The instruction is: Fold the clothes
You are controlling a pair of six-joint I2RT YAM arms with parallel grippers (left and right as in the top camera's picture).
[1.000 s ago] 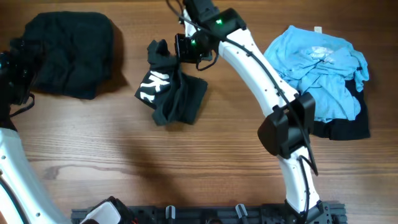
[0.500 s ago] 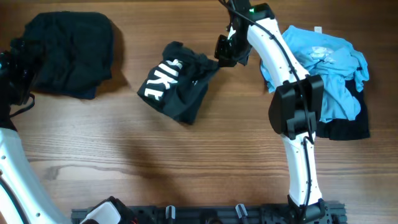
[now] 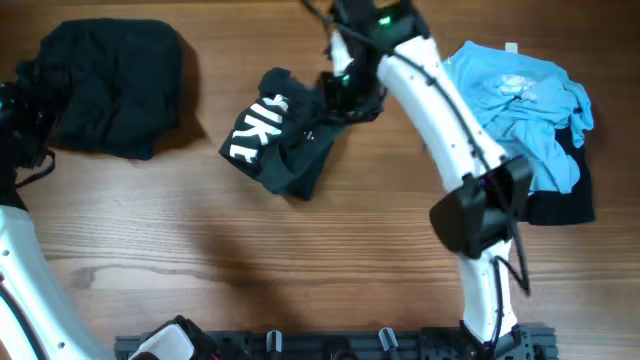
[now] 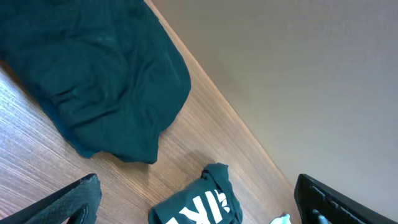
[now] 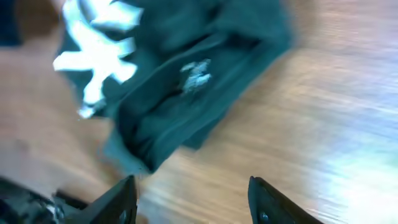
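A crumpled dark garment with white lettering [image 3: 280, 140] lies on the wooden table [image 3: 300, 270], left of centre. My right gripper [image 3: 340, 95] hovers just over its right edge. In the right wrist view its jaws [image 5: 191, 183] stand open with only bare wood between them, and the garment [image 5: 180, 81] lies just ahead. My left gripper [image 4: 199, 186] is wide open and holds nothing, at the far left beside a dark pile [image 3: 110, 85]. From that wrist the pile [image 4: 93, 74] and the lettered garment [image 4: 199, 208] both show.
A heap of light blue clothes [image 3: 515, 110] lies at the right, on top of a black garment [image 3: 560, 205]. The right arm [image 3: 450, 140] stretches across the table from the front edge. A black rail [image 3: 350, 345] runs along the front.
The right gripper carried the lettered garment's edge rightward, then let it go and opened. It now sits slightly back to the left above the cloth. The left arm has not moved.
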